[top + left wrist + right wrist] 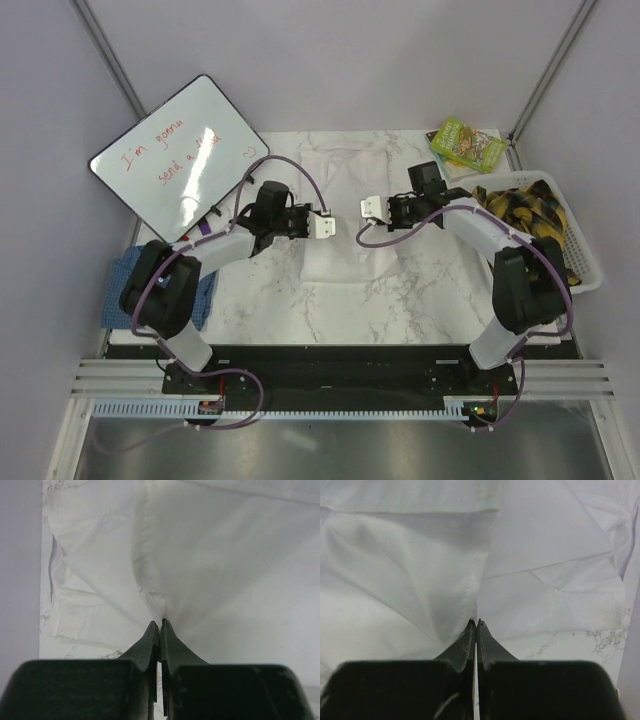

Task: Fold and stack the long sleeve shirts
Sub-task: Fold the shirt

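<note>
The white long sleeve shirt [343, 262] lies partly folded in the middle of the marble table [430, 300]. My left gripper [328, 226] is shut on a pinch of its cloth, which rises in a peak from the fingertips in the left wrist view [160, 622]. My right gripper [369, 208] is likewise shut on a fold of the white shirt [410, 565], pinched at the tips [475, 622]. The two grippers face each other close together over the shirt. The blue checked shirt [126, 276] lies folded at the table's left edge, partly under my left arm.
A whiteboard [180, 155] with red writing leans at the back left. A white basket [572, 250] holding yellow-and-black cloth [528, 208] stands at the right edge. A green box [466, 143] lies at the back right.
</note>
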